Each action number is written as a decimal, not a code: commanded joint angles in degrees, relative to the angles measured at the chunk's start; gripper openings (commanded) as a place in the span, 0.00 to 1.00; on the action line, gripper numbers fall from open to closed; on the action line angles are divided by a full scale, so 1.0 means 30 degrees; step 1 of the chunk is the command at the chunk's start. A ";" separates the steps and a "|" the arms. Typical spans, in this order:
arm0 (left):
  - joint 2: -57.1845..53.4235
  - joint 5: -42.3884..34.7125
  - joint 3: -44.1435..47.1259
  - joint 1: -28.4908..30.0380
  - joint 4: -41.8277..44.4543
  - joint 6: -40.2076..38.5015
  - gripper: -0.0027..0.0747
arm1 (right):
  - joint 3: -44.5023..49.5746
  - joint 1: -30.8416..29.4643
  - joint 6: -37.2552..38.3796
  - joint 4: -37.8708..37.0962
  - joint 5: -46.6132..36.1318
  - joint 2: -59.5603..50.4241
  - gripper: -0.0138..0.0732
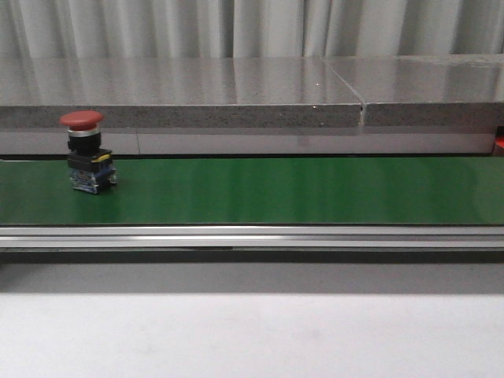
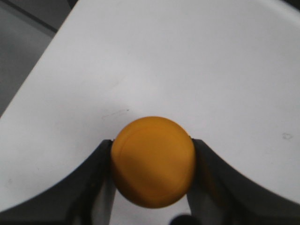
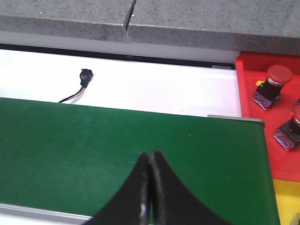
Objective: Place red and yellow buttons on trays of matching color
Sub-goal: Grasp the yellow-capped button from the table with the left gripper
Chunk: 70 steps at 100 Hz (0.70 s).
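Note:
A red button [image 1: 84, 150] with a black and blue body stands upright at the left end of the green belt [image 1: 276, 190]. Neither gripper shows in the front view. In the left wrist view my left gripper [image 2: 153, 161] is shut on a yellow button [image 2: 153, 159], held over a white surface [image 2: 187, 61]. In the right wrist view my right gripper [image 3: 150, 157] is shut with nothing in it, above the green belt [image 3: 93, 150]. Past the belt's end lies a red tray [image 3: 255, 93] holding at least three red buttons [image 3: 272, 84], [image 3: 290, 129]. A yellow tray [image 3: 287, 201] adjoins it.
A grey stone ledge [image 1: 236, 94] runs behind the belt. A metal rail [image 1: 252, 236] borders the belt's front, with a white tabletop [image 1: 252, 339] before it. A small black connector with wires [image 3: 83, 79] lies on the white surface behind the belt.

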 commanded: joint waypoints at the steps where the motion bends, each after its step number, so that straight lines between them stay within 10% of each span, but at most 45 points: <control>1: -0.2621 -0.0340 -0.0558 0.0009 -0.0547 -0.0039 0.13 | -0.0546 0.0039 -0.0054 0.0030 -0.1194 -0.0249 0.08; 70: -1.1275 0.0626 0.5766 -0.4384 -0.0421 -0.0039 0.13 | -0.0546 0.0039 -0.0054 0.0030 -0.1194 -0.0249 0.08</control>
